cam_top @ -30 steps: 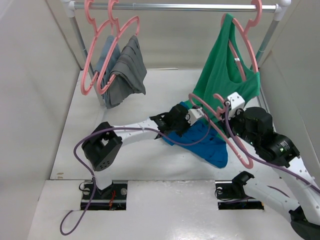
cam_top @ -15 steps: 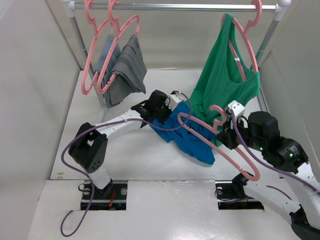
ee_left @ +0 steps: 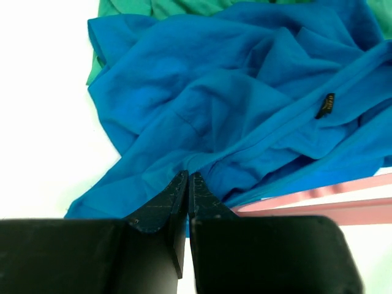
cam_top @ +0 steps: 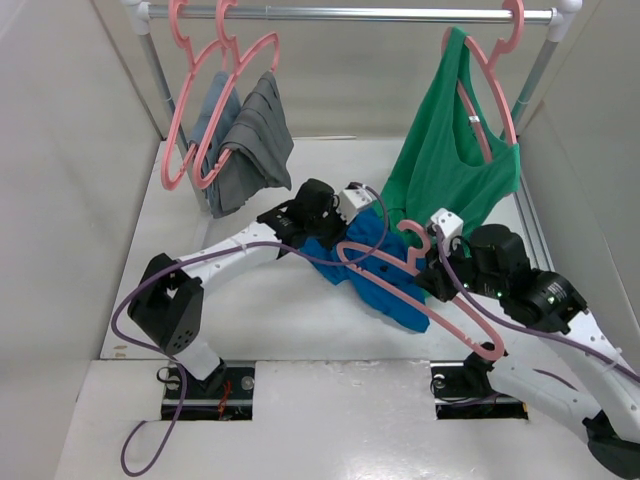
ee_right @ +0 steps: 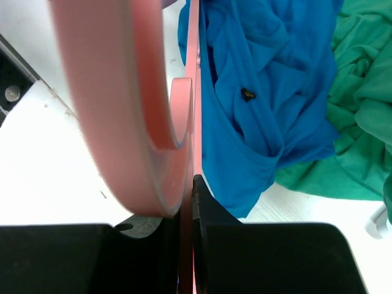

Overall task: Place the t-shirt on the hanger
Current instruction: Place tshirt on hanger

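The blue t-shirt (cam_top: 385, 285) lies crumpled on the white table, its collar label (ee_left: 329, 105) showing. My left gripper (cam_top: 355, 207) is at the shirt's far-left edge, and its jaws (ee_left: 188, 177) are shut on a pinch of fabric, with the folds running out from the tips. My right gripper (cam_top: 428, 262) is shut on the pink hanger (cam_top: 440, 315) just below its hook. It holds the frame slanted over the t-shirt (ee_right: 257, 73), one shoulder end reaching toward the left gripper. The hanger (ee_right: 147, 122) fills the left of the right wrist view, and its bar (ee_left: 318, 205) also shows.
A green tank top (cam_top: 445, 160) hangs on a pink hanger from the rail (cam_top: 350, 14) at the back right, its hem touching the t-shirt. Grey garments (cam_top: 245, 145) hang on pink hangers at the back left. White walls close in both sides.
My left gripper drew back and left, dragging the t-shirt with it. My right gripper carried the hanger left, so that it now lies further over the shirt.
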`<state>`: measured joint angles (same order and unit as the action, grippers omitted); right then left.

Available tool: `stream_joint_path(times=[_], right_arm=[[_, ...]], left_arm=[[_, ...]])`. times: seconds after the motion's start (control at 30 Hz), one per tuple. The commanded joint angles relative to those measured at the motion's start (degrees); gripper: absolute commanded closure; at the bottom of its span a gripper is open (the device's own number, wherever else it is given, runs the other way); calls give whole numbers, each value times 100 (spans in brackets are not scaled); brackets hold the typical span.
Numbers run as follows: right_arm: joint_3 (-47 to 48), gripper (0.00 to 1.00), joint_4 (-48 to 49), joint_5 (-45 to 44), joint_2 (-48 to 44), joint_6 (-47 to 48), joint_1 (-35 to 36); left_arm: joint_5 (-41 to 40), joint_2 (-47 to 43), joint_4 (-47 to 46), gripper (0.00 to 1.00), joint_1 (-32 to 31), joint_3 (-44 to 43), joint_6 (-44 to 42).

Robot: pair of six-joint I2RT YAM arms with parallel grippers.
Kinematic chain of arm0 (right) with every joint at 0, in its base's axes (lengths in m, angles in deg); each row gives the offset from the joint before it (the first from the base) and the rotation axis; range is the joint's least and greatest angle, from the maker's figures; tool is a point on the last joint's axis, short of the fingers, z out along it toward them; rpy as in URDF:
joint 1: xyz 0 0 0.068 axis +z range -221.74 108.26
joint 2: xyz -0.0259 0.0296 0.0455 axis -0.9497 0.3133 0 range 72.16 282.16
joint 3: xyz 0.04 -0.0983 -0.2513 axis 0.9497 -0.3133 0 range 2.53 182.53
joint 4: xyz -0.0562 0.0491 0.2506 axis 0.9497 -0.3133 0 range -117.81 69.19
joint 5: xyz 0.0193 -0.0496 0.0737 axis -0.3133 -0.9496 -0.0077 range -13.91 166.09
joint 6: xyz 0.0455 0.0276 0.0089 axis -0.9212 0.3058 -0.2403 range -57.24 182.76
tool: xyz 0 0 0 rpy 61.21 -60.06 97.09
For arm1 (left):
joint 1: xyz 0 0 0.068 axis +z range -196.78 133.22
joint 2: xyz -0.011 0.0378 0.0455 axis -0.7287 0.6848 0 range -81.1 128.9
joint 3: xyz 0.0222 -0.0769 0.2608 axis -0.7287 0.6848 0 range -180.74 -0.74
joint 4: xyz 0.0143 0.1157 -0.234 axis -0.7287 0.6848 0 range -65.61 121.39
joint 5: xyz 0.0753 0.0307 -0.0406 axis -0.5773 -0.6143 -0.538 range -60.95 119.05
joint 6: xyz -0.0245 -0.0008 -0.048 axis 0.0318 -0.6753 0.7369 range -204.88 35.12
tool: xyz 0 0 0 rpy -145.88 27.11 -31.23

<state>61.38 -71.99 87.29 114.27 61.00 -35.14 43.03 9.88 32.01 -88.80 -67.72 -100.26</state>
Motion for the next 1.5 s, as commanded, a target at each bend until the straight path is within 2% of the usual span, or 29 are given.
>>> stream_joint_path(times=[0.0, 0.2, 0.83, 1.47], right_arm=[[-75, 100, 644, -206, -54, -53, 137], [-67, 100, 583, -838, -106, -105, 190], [1067, 100, -59, -1067, -114, -44, 418], [-146, 100, 416, -654, -519, -53, 418]], left_arm=[[271, -344, -32, 100, -52, -70, 8], [474, -555, 459, 100, -166, -70, -9], [114, -493, 91, 100, -166, 133, -185], [9, -388, -15, 100, -166, -87, -185]])
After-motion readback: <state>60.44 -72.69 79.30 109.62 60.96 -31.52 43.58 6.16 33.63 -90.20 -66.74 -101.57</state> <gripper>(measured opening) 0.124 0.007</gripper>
